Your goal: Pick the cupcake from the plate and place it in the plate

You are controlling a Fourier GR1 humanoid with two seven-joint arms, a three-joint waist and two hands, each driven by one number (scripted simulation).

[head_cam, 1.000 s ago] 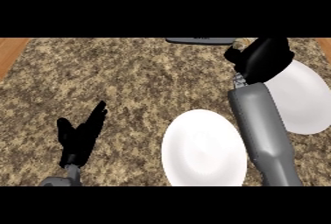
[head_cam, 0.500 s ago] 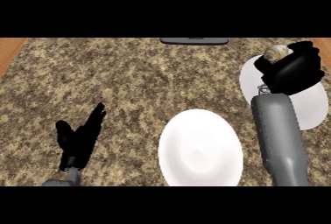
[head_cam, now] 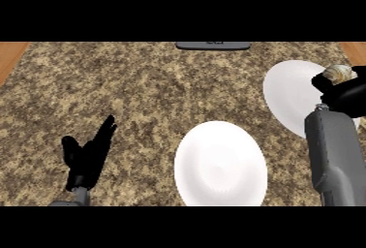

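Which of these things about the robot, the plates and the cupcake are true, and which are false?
1. The right hand is curled round the cupcake. True.
2. The cupcake sits on the near plate. False: that plate is bare; the cupcake is over the far plate.
3. The left hand holds a plate. False: it rests open, at the lower left.
4. The counter is speckled stone. True.

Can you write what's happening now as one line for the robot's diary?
right hand: shut on cupcake over far plate | near plate: bare | left hand: open, resting
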